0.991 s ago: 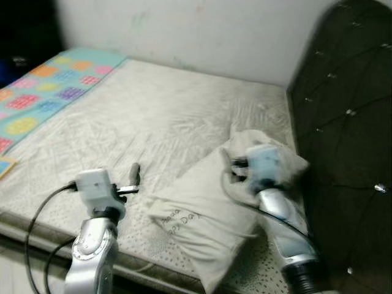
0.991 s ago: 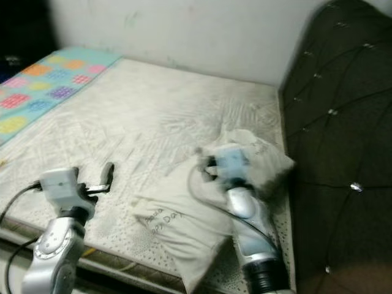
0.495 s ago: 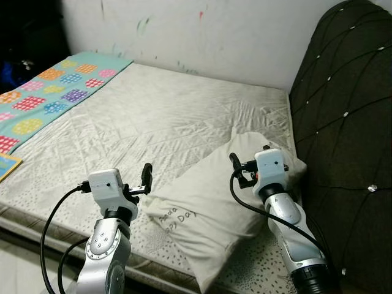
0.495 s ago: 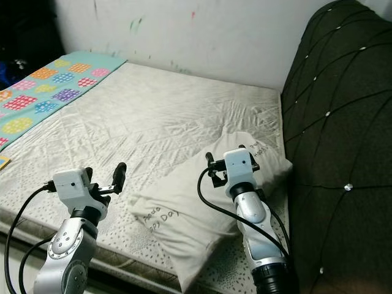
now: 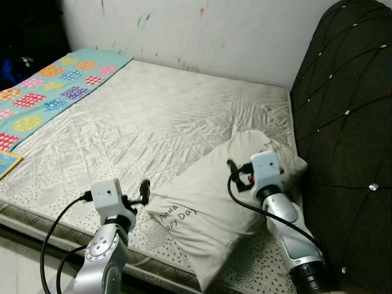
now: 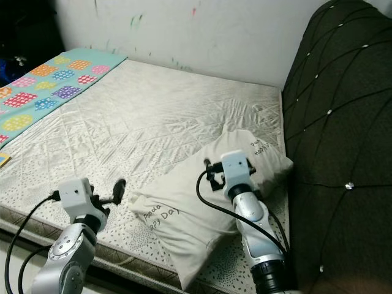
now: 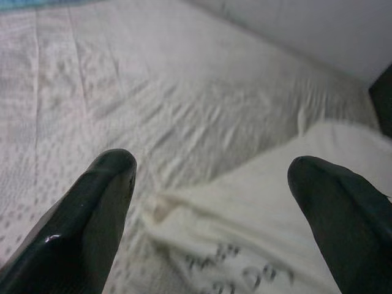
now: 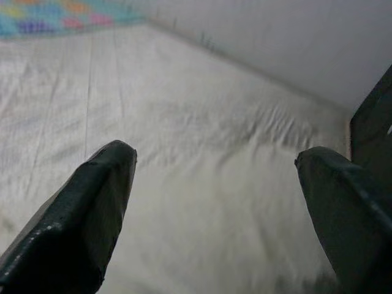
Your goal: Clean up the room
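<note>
Once lowered toward pillow [image 5: 214, 208] corner, left gripper [image 7: 211, 202] spread wide; right gripper [image 8: 214, 202] likewise wide above it; nothing grasped yet.

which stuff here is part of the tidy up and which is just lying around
In the job: pillow, left gripper open at its near corner, right gripper open above it.
Lying about: mattress, colourful blanket, dark headboard.

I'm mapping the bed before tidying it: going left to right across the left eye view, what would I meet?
Turquoise blanket with coloured squares → silver left arm's open gripper → cream printed pillow → right arm's gripper over the pillow → dark tufted headboard.
</note>
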Robot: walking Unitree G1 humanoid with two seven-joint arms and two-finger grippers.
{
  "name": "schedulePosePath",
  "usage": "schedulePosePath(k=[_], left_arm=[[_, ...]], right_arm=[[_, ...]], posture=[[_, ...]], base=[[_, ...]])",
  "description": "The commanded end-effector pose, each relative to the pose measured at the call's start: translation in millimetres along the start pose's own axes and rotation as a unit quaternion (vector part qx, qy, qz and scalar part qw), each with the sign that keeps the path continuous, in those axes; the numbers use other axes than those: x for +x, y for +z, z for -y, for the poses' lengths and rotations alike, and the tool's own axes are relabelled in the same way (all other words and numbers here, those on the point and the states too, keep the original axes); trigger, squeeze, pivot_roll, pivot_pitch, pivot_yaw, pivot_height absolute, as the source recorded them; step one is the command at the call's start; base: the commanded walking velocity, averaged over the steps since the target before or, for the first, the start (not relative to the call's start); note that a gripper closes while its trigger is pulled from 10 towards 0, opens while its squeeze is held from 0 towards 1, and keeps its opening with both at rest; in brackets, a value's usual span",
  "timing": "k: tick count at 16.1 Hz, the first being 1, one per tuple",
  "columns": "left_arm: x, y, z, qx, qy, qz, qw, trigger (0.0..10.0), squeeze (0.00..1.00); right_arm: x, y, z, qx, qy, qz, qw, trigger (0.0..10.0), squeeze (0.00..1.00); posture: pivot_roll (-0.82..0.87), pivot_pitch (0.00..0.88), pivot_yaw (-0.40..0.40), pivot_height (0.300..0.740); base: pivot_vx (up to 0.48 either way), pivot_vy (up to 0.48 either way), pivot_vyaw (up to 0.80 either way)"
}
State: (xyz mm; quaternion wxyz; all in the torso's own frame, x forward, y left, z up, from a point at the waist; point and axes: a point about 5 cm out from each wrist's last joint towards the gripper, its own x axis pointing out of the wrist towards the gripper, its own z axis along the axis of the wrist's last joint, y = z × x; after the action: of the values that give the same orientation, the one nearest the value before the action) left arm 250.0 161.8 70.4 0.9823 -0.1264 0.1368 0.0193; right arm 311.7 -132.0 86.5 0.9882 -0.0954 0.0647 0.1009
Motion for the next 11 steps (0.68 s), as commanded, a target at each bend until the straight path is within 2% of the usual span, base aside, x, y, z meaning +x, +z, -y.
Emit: schedulePosePath(k=[1, 3, 6, 8, 11], left_arm=[[0.0, -6.8, -2.5, 0.007, -0.001, -0.031, 0.999, 10.0, 0.00], [-5.0, -10.6, -7.4, 0.017, -0.014, -0.056, 0.998, 10.0, 0.00], [-11.2, -8.6, -9.7, 0.036, -0.028, -0.060, 0.997, 10.0, 0.00], [-12.0, -8.1, -4.8, 0.036, -0.041, -0.056, 0.997, 10.0, 0.00], [-11.2, -4.1, 11.4, 0.036, -0.079, -0.033, 0.996, 10.0, 0.00]], right_arm=[[2.6, -2.8, 1.8, -0.001, 0.000, -0.020, 1.000, 10.0, 0.00], [1.6, -7.4, 4.0, 0.004, -0.001, -0.044, 0.999, 10.0, 0.00], [-3.4, -14.4, 3.8, 0.001, 0.002, -0.070, 0.998, 10.0, 0.00], [-9.2, -17.7, 4.2, 0.029, -0.009, -0.077, 0.997, 10.0, 0.00], [-14.5, -20.0, 8.2, 0.034, -0.017, -0.081, 0.996, 10.0, 0.00]], posture=[[-0.04, 0.000, -0.052, 0.740], [-0.03, 0.000, -0.050, 0.740], [-0.03, 0.000, -0.044, 0.740], [-0.05, 0.000, -0.035, 0.740], [-0.07, 0.000, -0.031, 0.740]], base=[[0.000, 0.000, 0.00], [0.000, 0.000, 0.00], [0.000, 0.000, 0.00], [0.000, 0.000, 0.00], [0.000, 0.000, 0.00]])
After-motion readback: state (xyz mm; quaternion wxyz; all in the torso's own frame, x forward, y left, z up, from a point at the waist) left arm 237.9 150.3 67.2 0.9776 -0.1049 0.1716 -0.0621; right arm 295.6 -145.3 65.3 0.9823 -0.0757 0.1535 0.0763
